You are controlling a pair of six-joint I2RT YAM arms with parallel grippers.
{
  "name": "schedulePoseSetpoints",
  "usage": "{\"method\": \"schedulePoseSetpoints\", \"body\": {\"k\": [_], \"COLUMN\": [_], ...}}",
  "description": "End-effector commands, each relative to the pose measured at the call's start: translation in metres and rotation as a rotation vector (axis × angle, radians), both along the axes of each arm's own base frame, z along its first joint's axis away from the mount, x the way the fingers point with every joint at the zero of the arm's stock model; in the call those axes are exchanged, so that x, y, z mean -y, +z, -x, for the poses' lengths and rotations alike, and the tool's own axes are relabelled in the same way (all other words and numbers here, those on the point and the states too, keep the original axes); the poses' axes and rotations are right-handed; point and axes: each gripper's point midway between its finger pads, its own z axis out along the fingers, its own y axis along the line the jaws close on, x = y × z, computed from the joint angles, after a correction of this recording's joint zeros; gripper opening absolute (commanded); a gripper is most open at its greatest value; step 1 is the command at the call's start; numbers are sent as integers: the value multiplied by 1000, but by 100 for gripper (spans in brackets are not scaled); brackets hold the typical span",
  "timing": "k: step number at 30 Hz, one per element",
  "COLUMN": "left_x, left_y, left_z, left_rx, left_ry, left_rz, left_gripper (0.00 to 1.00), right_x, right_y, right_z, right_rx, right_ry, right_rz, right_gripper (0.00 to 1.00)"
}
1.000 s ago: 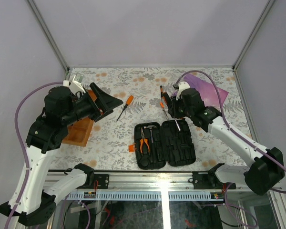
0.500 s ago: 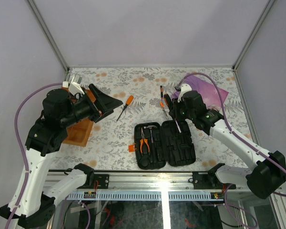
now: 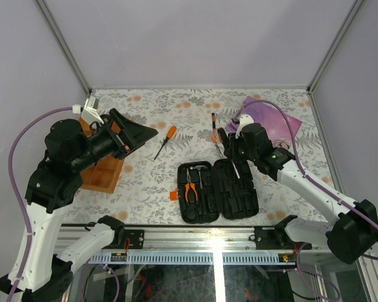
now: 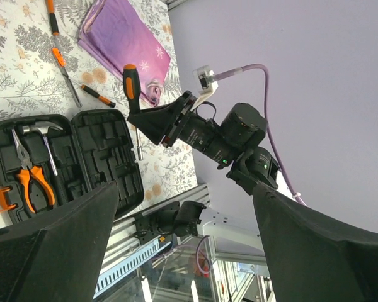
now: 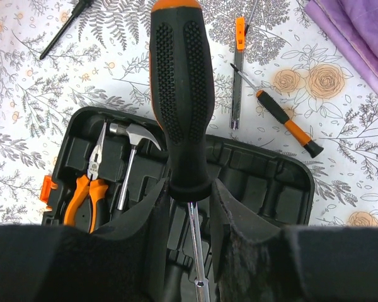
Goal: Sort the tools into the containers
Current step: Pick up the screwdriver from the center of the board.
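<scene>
Left arm has swung up and back from the tabletop (image 3: 176, 107); its pincer (image 3: 136, 133) gapes wide, empty. Right pincer (image 5: 190, 200) has edged nearer the case (image 3: 238, 202), clamped on a screwdriver (image 5: 179, 94) at the handle's collar end, tip down over the right half. Stiff, light tool. The dimpled rubber handle should grip well; the bare shaft is likely slick. Pliers (image 3: 190, 185) and hammer (image 3: 200, 172) sit in the left half.

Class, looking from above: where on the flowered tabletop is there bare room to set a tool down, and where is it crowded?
Bare: the far strip of the flowered tabletop, and the patch between the orange divided tray and the open black tool case. Crowded: between the case and the purple cloth, where loose screwdrivers lie.
</scene>
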Motion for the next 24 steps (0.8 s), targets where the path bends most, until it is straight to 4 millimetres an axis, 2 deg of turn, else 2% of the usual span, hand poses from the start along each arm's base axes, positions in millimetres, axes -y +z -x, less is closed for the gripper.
{"method": "schedulePoseSetpoints", "body": {"k": [1,6,8,9,14,18,24], "left_x": [6,1,4,5,2,1,4], "left_y": [0,-20,-36,-42,-66,-73,-74], "left_z": [-3,-12,-16,-17,-20,-21,-23], "left_rx": [11,-8,-35,-43,-26,6,66], "left_ry": [-27,12,-7,-14,-23,-25,-48], "left_rz": [13,-33,-58,-70,-139,-157,-156], "left_gripper": [86,88,88,88,89,89,91], "right_x": [-6,-9,-15,-20,-35,-46,-75], "right_y": [40,64,69,77,94,96,81], "right_z": [-12,-18,-13,-11,18,43,79], "right_rx": [148,261,311,357,565,714,766], "right_ry": [-19,-47,16,56,261,423,661], "right_rz": [-108,-214,-239,-270,-351,-303,-229], "right_gripper": [0,0,0,0,0,0,0]}}
